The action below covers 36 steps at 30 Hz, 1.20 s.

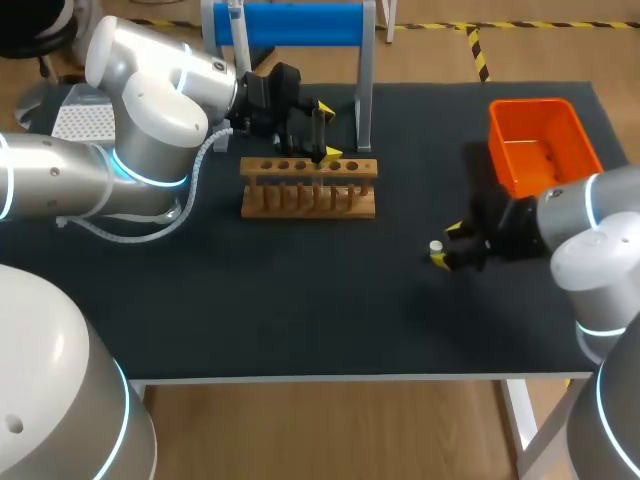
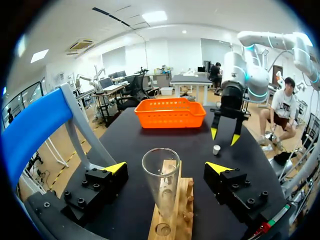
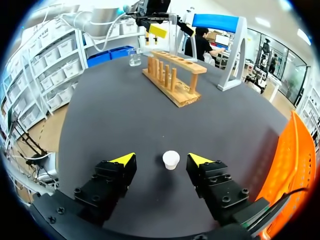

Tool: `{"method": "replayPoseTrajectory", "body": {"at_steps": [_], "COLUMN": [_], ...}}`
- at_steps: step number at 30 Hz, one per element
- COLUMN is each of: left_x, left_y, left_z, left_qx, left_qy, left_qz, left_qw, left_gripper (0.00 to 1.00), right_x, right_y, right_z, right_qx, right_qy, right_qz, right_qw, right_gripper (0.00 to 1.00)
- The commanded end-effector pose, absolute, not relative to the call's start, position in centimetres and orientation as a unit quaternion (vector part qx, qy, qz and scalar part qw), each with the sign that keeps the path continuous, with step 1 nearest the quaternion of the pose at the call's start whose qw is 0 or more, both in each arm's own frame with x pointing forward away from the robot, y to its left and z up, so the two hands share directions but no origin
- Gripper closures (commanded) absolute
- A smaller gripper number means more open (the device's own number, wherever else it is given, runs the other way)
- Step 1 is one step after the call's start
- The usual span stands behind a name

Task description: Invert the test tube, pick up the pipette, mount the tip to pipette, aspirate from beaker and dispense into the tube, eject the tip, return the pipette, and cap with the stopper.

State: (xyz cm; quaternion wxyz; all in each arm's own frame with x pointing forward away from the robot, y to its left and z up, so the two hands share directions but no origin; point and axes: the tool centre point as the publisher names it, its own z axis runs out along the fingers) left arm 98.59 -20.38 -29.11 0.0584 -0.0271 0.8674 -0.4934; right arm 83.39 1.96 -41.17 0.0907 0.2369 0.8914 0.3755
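A clear test tube (image 2: 162, 182) stands mouth up in the wooden rack (image 1: 308, 187) (image 2: 172, 210). My left gripper (image 1: 320, 132) (image 2: 166, 167) is open around the tube's upper part, with a gap on each side. A small white stopper (image 1: 436, 246) (image 3: 171, 159) stands on the dark mat to the right. My right gripper (image 1: 452, 245) (image 3: 162, 159) hangs low over the mat with the stopper between its fingertips; both tips are apart from it. A glass beaker (image 3: 134, 57) stands beyond the rack's far end in the right wrist view.
An orange basket (image 1: 540, 142) (image 2: 170, 112) sits at the back right of the table, close behind my right arm. A blue-topped stand (image 1: 295, 25) (image 3: 220, 24) rises behind the rack.
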Motion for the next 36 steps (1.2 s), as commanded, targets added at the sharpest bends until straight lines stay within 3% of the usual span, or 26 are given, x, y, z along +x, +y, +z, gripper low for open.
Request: {"method": "replayPoseTrajectory", "body": {"at_steps": [1, 27, 30, 36], "left_x": [98.6, 98.6, 98.6, 98.6], "left_y": [-20.4, -20.4, -20.4, -20.4], "left_z": [-29.1, -29.1, -29.1, -29.1], "left_qx": [-0.027, -0.027, -0.027, -0.027], "left_qy": [0.868, 0.868, 0.868, 0.868], "left_qz": [-0.493, -0.493, -0.493, -0.493], "left_qw": [0.059, 0.059, 0.059, 0.059], "left_gripper": [0.00, 0.00, 0.00, 0.00], "right_x": [83.7, 84.7, 84.9, 85.1], "right_y": [2.3, 2.6, 2.6, 2.7], "right_z": [-41.7, -42.8, -42.8, -42.9], "right_qx": [0.237, 0.239, 0.240, 0.240], "right_qy": [0.893, 0.897, 0.897, 0.897], "right_qz": [0.373, 0.359, 0.358, 0.358], "right_qw": [0.091, 0.095, 0.095, 0.096], "right_gripper": [0.35, 0.42, 0.50, 0.53]}}
